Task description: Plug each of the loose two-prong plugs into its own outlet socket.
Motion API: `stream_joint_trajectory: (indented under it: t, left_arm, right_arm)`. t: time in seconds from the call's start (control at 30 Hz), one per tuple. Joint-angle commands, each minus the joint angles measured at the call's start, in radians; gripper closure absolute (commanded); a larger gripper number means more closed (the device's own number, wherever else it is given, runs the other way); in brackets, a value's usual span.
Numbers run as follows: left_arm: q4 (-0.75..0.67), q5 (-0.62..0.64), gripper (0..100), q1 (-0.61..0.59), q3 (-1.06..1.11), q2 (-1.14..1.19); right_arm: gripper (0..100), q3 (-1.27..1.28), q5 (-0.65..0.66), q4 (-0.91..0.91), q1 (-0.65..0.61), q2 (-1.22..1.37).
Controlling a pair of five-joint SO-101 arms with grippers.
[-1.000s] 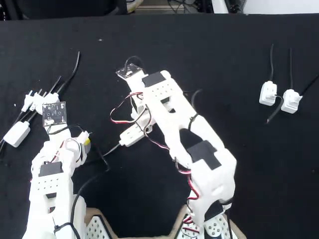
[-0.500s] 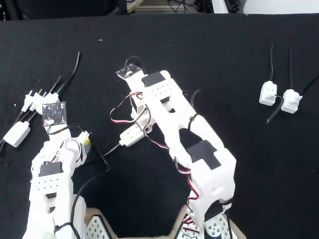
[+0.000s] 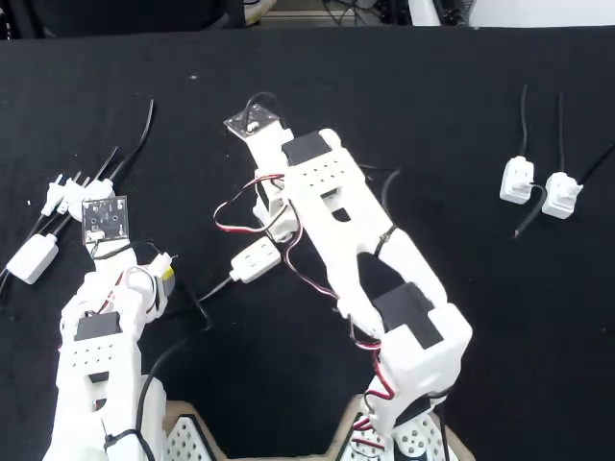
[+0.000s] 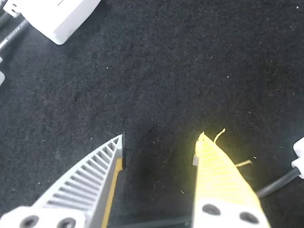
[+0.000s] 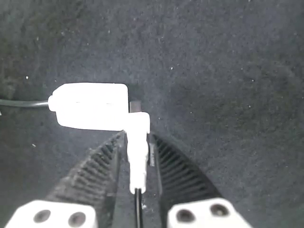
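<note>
While the left tool (image 4: 159, 137) gapes wide, the right tool (image 5: 137, 137) pinches a plug (image 5: 137, 161).

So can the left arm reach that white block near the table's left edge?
Probably yes: the left gripper hangs open over bare cloth, and the white block lies close by with nothing between them.

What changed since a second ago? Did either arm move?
The right arm shifted toward the far side of the table, the right gripper shut on a plug at the white socket. The left arm, the open left gripper and the other plugs kept still.
</note>
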Motion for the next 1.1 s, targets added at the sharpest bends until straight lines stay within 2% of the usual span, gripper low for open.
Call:
stream_joint_trajectory:
  t: [0.0,0.17,0.37,0.53,0.83,1.07]
  left_arm:
    - [0.002,0.009,76,-0.01,-0.012,-0.015]
    - [0.002,0.009,76,-0.01,-0.012,-0.015]
    - [0.002,0.009,76,-0.01,-0.012,-0.015]
    - [0.002,0.009,76,-0.01,-0.012,-0.015]
    - [0.002,0.009,76,-0.01,-0.012,-0.015]
    - [-0.002,0.009,76,-0.01,-0.013,-0.015]
  right_arm:
    - [98.8,-0.056,0.006,0.063,-0.041,-0.062]
    - [98.8,-0.171,0.026,0.181,-0.075,-0.062]
    - [98.8,-0.189,0.031,0.195,-0.075,-0.054]
    - [98.8,-0.243,0.031,0.198,-0.072,0.031]
    - [98.8,-0.487,0.032,0.344,-0.071,0.236]
    - [98.8,-0.51,0.025,0.358,-0.075,0.275]
